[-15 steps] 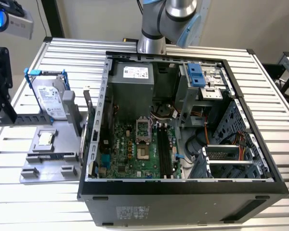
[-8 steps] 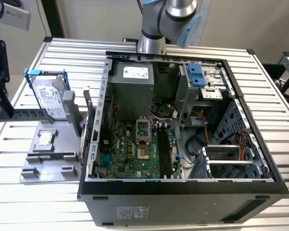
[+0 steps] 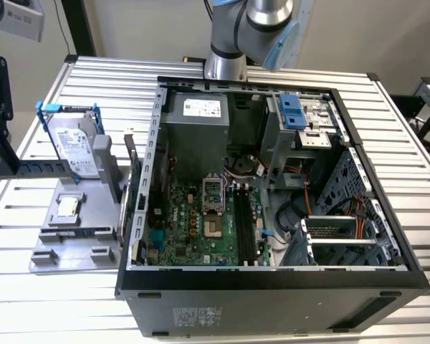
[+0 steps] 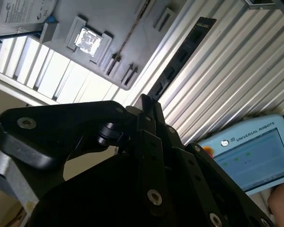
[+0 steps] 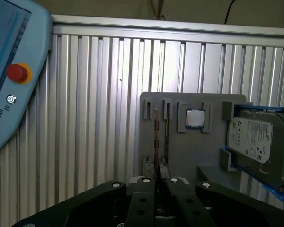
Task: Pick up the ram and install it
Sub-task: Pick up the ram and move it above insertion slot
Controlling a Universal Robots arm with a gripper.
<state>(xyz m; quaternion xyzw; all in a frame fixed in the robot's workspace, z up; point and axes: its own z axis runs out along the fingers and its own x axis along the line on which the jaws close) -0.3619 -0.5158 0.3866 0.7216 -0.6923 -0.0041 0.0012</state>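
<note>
Closest to the lens in both wrist views is the black gripper (image 5: 159, 180). Its fingers are pulled in narrow and, far as I can tell, pinching the ram (image 4: 180, 56). So the ram sits right at the fingertips, with its long axis running straight out from them along the ribs of the table (image 5: 94, 118). It's edge-on in the first wrist view and shows its flat face with chips in the second. It hangs clear above the grey holder (image 3: 64, 251) on the exterior view's left, which has the hard drive (image 3: 75, 147) at its far end and the small square chip (image 3: 68, 206) nearer. Just to the right is the open case (image 3: 272, 276) with the motherboard (image 3: 193, 229) on its floor. Its black slots (image 3: 247, 228) look unfilled and run near-to-far across those ribs, so I'd say the stick is crosswise to them right now.
</note>
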